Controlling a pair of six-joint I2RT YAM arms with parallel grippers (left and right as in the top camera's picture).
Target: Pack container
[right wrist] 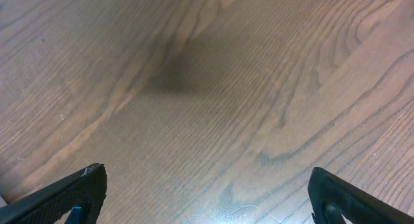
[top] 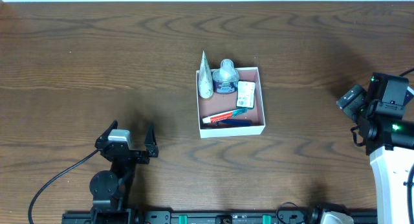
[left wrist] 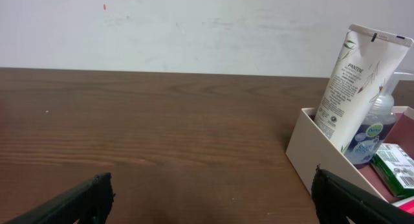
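The container [top: 230,129], a shallow square box with white walls and a reddish-brown inside, sits mid-table. In it are a white tube [top: 205,78] leaning on the left wall, a clear pump bottle [top: 226,76], a green-and-white packet [top: 246,93], a red-and-white toothpaste tube [top: 222,117] and a blue item [top: 234,122]. My left gripper [top: 132,129] is open and empty, left of and nearer than the box; its wrist view shows the container's wall [left wrist: 310,146], the tube [left wrist: 352,81] and the bottle [left wrist: 375,130] beyond the left gripper [left wrist: 211,185]. My right gripper [top: 351,98] hangs open at the far right, the right gripper [right wrist: 207,182] over bare wood.
The brown wooden table [top: 97,62] stretches around the box. A black cable [top: 55,182] trails from the left gripper's wrist toward the front edge. A white wall [left wrist: 194,23] stands behind the table's far edge.
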